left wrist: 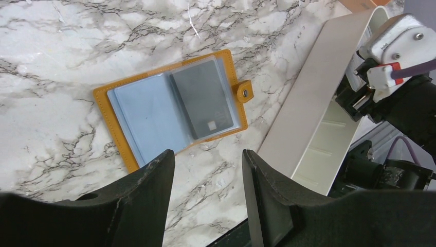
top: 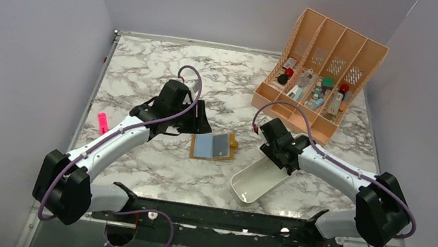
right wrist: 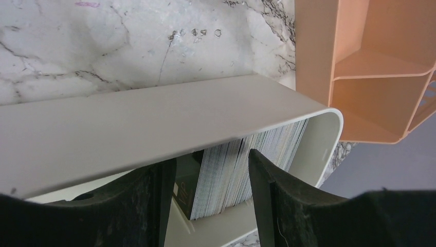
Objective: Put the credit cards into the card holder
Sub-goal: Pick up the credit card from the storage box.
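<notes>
Now our left gripper hangs spread by the open card holder; our right gripper, also spread, hovers over the credit cards in the white tray

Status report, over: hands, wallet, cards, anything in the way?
Left hand open, hovering over open mustard-orange leather wallet. Right hand open over stack of thin cards in white oblong tray. Nothing seen in the way.

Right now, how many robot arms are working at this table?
2. The left arm reaches toward the open orange wallet; the right arm holds its gripper over the white tray. No others show.
</notes>
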Available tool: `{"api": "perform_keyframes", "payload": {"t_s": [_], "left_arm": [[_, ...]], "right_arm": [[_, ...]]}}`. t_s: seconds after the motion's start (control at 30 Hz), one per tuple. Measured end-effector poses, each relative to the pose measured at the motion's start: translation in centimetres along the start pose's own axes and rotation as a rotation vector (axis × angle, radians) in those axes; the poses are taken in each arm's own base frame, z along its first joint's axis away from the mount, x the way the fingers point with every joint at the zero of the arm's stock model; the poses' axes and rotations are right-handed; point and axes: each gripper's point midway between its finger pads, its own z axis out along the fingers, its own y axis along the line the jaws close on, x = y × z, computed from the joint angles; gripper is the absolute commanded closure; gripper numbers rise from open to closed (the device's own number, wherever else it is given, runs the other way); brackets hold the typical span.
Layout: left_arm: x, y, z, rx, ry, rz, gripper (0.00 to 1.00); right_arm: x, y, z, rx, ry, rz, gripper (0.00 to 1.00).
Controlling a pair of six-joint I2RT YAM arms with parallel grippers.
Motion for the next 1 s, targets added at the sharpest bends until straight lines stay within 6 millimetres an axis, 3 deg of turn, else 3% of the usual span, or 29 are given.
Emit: {"api": "perform_keyframes", "payload": {"t_s": [0.43,0.63,1.0], "left_arm": [[-0.3,0.3,-0.4,-0.016,-0.018,0.015,0.45],[-0.3,0.4,-0.4,-0.022,-0.020,0.015,0.45],[-0.4,0.5,-0.4,-0.025,-0.022,0.015,0.45]], "right_arm": [[0.3,-0.8,0.9,0.069,0.013,0.011,0.60],[0.2,-1.3,0.4,0.086,0.003,0.029,0.65],[-0.2,-2.0,-0.6,0.101,-0.029,0.063,0.84]]}}
